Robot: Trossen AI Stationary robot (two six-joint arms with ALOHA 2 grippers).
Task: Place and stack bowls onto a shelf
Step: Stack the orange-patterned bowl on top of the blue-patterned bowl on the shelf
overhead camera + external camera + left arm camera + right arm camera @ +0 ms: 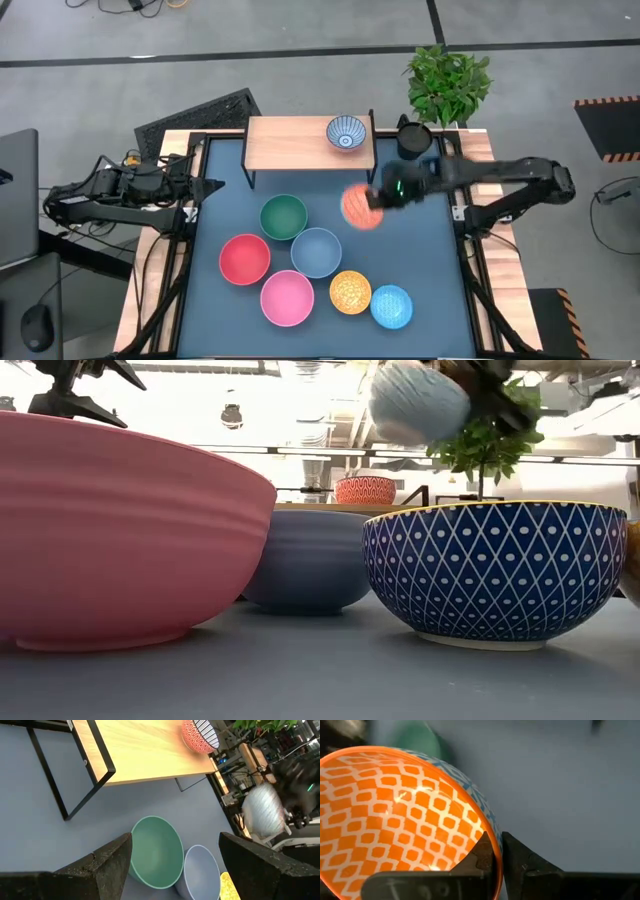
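While the blue tabletop (225, 300) carries six bowls in a cluster, the shelf (290, 142) at its far edge bears one white-blue bowl (346, 132). The orange bowl (360, 207) is held above the tabletop, its rim pinched between the right gripper's (498, 856) fingers. The left gripper (172, 865), fingers spread wide and empty, is kept at the tabletop's left edge.

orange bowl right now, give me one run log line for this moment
right gripper: shut on orange bowl rim, lifted | shelf: white-blue bowl on it | left gripper: open, waiting at table's left edge
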